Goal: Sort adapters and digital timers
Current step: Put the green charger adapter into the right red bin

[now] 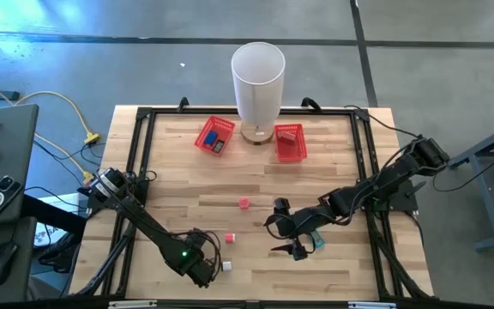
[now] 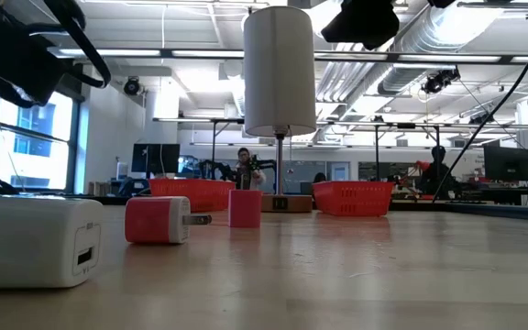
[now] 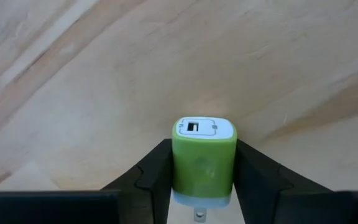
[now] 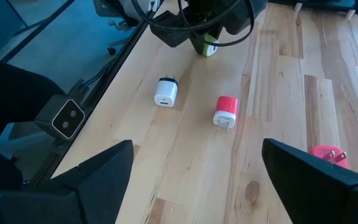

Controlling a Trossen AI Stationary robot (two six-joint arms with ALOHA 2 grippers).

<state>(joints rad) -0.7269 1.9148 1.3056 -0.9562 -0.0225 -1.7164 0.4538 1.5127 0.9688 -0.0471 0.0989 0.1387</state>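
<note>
A green adapter (image 3: 204, 163) with a white socket face lies on the wooden table near its front edge. My left gripper (image 3: 204, 186) points down over it and is shut on it; in the right wrist view the green adapter (image 4: 209, 45) shows under those dark fingers. A white adapter (image 1: 227, 266) lies on its side just right of the left gripper, and a pink-and-white adapter (image 1: 228, 238) lies behind it. Another pink piece (image 1: 244, 203) lies mid-table. My right gripper (image 1: 292, 237) hovers open right of centre, beside a small teal thing (image 1: 317, 242). My left gripper pinches the green adapter's two opposite green sides (image 3: 178, 171) between its two fingers (image 3: 157, 174). The fingers come from above, pointing down. The adapter lies flat, socket face away from the wrist and a prong (image 3: 199, 214) toward it; it looks to be on the table.
Two red baskets (image 1: 215, 135) (image 1: 290, 142) stand at the back, either side of a tall white lamp (image 1: 258, 77); the left basket holds a blue thing. A black frame (image 1: 135, 154) runs round the table's edge. Bare wood lies between baskets and adapters.
</note>
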